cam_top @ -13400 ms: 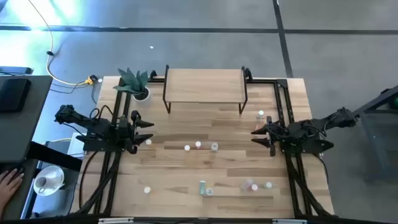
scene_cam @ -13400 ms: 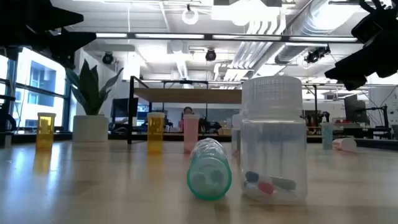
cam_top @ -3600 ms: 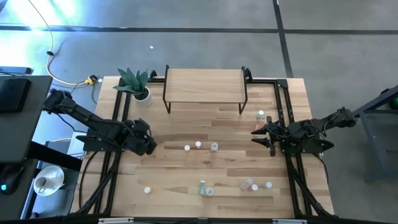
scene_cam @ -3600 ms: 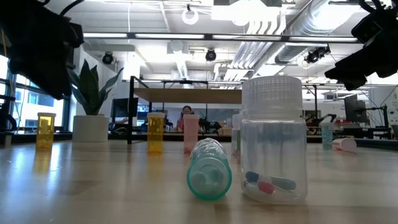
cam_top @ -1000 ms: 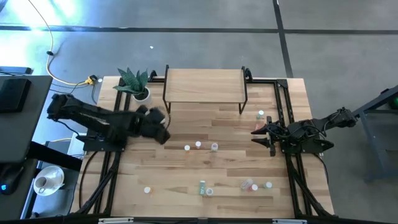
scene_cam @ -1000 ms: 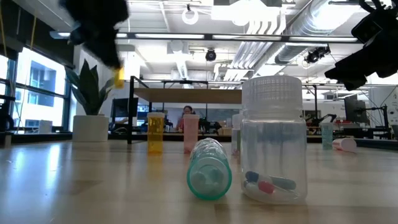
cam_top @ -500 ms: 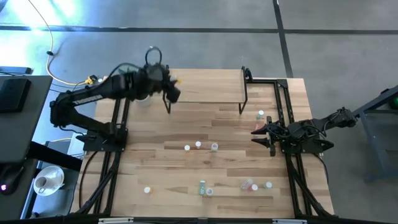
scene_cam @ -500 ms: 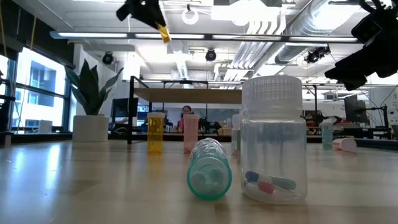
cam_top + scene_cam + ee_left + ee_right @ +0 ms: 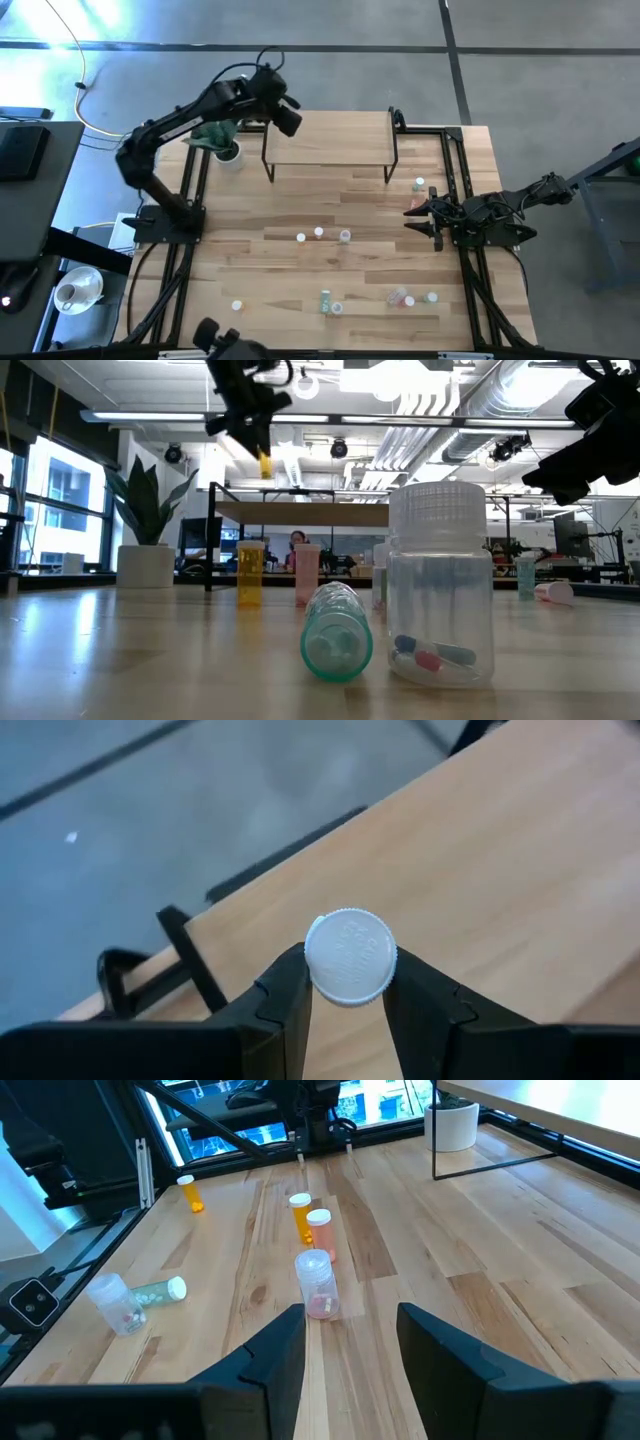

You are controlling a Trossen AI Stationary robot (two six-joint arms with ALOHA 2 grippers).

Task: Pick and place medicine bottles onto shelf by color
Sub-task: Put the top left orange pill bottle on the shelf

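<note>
My left gripper (image 9: 291, 122) hangs above the far left corner of the shelf (image 9: 330, 138), shut on a small orange medicine bottle (image 9: 264, 463) with a white cap (image 9: 350, 957). My right gripper (image 9: 410, 218) waits open at the table's right side, with nothing between its fingers. Several other bottles are on the tabletop. Two orange ones (image 9: 301, 1217), a pink one (image 9: 319, 1232) and a clear one (image 9: 315, 1285) stand upright. A green one (image 9: 160, 1291) lies on its side. My left gripper pinches the orange bottle between its two fingers at the white cap (image 9: 318, 970), one finger on each side of it. The fingers slant down from the table's left. The orange body (image 9: 264, 466) hangs below them, clear of the shelf.
A potted plant (image 9: 215, 135) stands at the far left corner beside the shelf. More bottles lie near the front edge (image 9: 326, 299) and one stands at the right (image 9: 419, 184). A dark shape (image 9: 222, 340) shows at the near edge.
My left gripper has carried the orange bottle from the table's left side toward the far edge and a little right, rising as it went. It now hangs above the shelf's far left corner. It has closed on the bottle.
</note>
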